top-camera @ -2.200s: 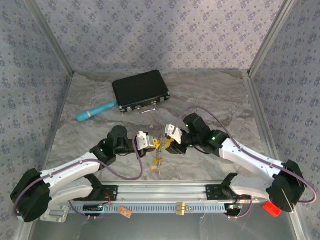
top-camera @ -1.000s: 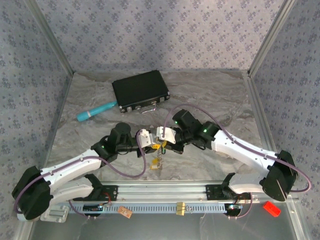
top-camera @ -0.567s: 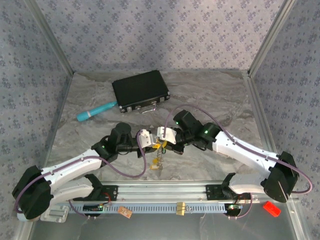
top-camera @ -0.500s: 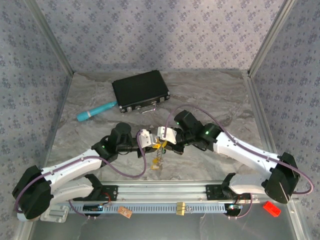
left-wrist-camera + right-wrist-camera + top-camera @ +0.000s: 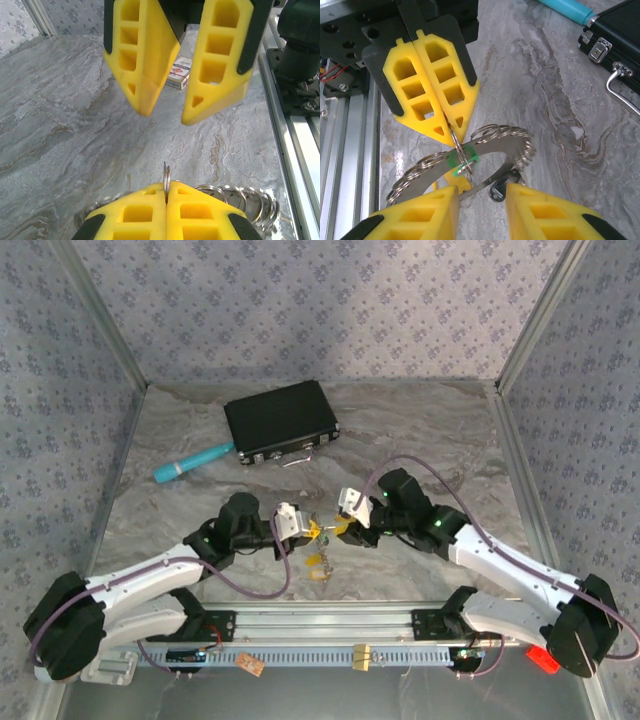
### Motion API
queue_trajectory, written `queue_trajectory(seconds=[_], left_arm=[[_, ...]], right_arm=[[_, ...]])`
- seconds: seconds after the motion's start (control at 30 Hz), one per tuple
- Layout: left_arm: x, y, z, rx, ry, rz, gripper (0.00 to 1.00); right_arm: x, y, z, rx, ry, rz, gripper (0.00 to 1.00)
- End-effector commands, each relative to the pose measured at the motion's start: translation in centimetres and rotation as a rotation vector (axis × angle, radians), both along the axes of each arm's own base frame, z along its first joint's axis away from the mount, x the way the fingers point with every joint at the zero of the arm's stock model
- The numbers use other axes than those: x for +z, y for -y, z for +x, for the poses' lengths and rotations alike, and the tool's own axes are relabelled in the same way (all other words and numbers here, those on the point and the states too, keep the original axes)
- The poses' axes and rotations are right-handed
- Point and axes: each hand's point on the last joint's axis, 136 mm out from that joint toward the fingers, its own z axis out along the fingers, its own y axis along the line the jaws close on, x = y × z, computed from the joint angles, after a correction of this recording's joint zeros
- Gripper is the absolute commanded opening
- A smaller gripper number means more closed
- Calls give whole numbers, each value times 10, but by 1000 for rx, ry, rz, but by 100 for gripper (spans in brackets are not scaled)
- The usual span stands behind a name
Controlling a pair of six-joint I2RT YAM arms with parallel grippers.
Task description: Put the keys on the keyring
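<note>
My left gripper [image 5: 166, 187] is shut on a small split ring [image 5: 166, 172] that stands on edge between its yellow tips. In the right wrist view that small split ring [image 5: 460, 150] links the green key [image 5: 465, 161] to the flat grey keyring [image 5: 507, 146], which hangs tilted below my left gripper [image 5: 451, 131]. A yellow key [image 5: 458, 182] and a black key [image 5: 501, 190] dangle under the keyring. My right gripper [image 5: 481, 192] is open just beside the keyring, touching nothing. From above, the left gripper [image 5: 309, 530] and right gripper [image 5: 341, 526] face each other over the keyring [image 5: 321, 565].
A black case [image 5: 281, 421] and a teal cylinder [image 5: 193, 462] lie at the back of the table. The aluminium rail [image 5: 330, 622] runs along the near edge. A small red-and-white box [image 5: 179, 72] lies beyond the right gripper's fingers [image 5: 142, 75].
My right gripper has opened and drawn back to the right. My left gripper has shut on the small split ring, and the keyring now hangs from it.
</note>
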Motion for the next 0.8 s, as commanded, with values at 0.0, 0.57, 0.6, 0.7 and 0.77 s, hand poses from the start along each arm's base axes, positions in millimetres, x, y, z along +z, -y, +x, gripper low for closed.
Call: queue_trajectory(seconds=[0.0,0.57,0.6,0.7,0.77], left_arm=[[32,7,1,-4,39,-156,0],[36,11,-7,-49,29,-287,0],[36,10,-8,-52,30,-289,0],[36,9,-11,-61,26,-290,0],[36,8,-12,-64,28,-292,0]], right_arm=[[17,-15,-3,29,-25,130,32],[7,-17,-6,62,7,162,30],[6,-17,-6,61,9,161,30],[6,-16,-3,60,17,157,28],[8,-17,-4,66,21,159,25]])
